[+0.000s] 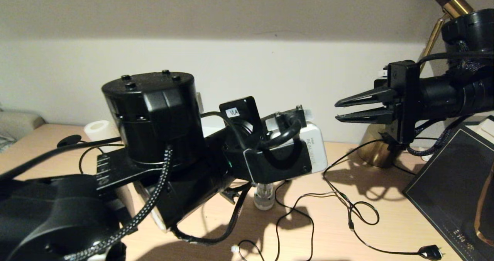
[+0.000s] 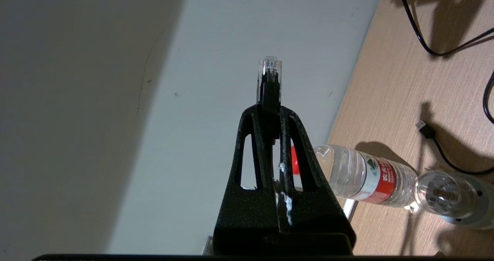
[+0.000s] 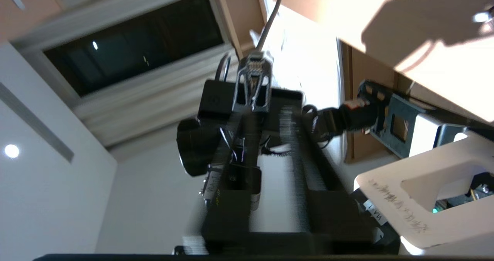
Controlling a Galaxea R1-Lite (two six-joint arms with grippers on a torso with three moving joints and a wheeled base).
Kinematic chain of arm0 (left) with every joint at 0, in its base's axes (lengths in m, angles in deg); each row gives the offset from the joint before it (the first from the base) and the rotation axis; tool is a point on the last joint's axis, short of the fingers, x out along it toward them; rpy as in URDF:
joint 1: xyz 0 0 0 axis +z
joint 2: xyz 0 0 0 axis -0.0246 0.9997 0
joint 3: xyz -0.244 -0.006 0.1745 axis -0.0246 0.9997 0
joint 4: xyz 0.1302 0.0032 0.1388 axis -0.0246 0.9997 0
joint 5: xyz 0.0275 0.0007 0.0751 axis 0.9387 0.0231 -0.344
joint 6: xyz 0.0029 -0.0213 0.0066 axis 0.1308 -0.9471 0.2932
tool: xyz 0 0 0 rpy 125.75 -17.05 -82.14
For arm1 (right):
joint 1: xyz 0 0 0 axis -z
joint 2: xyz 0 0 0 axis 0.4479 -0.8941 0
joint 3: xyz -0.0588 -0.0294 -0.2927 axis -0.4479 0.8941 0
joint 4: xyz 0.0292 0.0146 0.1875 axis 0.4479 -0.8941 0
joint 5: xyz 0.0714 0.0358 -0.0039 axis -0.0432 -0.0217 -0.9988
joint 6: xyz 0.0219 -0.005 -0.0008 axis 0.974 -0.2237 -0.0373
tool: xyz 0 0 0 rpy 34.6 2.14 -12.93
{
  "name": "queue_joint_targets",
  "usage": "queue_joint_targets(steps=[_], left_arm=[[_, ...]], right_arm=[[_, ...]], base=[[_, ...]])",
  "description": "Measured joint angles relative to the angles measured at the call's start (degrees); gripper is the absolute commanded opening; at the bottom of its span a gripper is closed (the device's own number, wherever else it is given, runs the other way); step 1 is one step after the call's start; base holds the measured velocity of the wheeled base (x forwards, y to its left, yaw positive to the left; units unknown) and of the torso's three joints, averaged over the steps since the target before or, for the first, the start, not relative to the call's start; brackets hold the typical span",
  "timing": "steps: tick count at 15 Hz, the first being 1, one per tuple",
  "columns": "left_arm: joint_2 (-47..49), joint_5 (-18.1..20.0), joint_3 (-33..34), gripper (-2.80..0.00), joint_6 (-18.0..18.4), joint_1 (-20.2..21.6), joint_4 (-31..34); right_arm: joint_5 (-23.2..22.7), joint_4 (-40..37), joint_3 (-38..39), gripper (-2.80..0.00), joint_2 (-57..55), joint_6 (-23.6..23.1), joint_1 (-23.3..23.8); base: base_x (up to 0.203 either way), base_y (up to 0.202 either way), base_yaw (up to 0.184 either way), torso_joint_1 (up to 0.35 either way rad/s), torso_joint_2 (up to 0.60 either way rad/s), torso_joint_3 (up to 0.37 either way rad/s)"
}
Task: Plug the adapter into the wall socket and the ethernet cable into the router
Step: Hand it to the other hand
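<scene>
The ethernet cable's clear-tipped black connector (image 2: 269, 72) sticks out past the tips of my left gripper (image 2: 270, 108), which is shut on it and faces the pale wall. In the right wrist view that same connector (image 3: 252, 66) shows end-on, with its cable (image 3: 270, 17) trailing away behind it. My right gripper (image 1: 337, 111) hangs in the air at the right and points left toward the left arm. It is open by a narrow gap and holds nothing. The bulky left arm (image 1: 154, 110) fills the middle of the head view. The adapter, the wall socket and the router are out of view.
On the wooden table are a thin black cord ending in a black plug (image 1: 430, 251), a water bottle (image 2: 370, 180) standing upright, a clear bulb-like piece (image 2: 444, 195) and a black USB plug (image 2: 424, 127). A brass lamp base (image 1: 376, 153) and a dark flat board (image 1: 455, 191) stand at the right.
</scene>
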Motion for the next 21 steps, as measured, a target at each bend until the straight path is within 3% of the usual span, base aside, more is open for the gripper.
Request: queue_joint_targets(steps=[4,9,21], left_arm=[[-1.56,1.17,-0.04,-2.8,1.31,1.35,-0.4],[-3.07,2.26,-0.98,-2.8,3.43,1.97,-0.89],[-3.5,3.85,1.74,-2.8,5.57,1.91,-5.3]], right_arm=[[0.17,-0.07,-4.99,0.0,-2.91,1.19,-5.61],[0.39,-0.09,-14.89,0.0,-8.41,9.03,-7.93],[0.58,-0.07,-18.03,0.0,-10.17,12.85,-10.91]], base=[[0.0,0.0,0.0,0.0,0.0,0.0],[0.0,0.0,0.0,0.0,0.0,0.0],[0.0,0.0,0.0,0.0,0.0,0.0]])
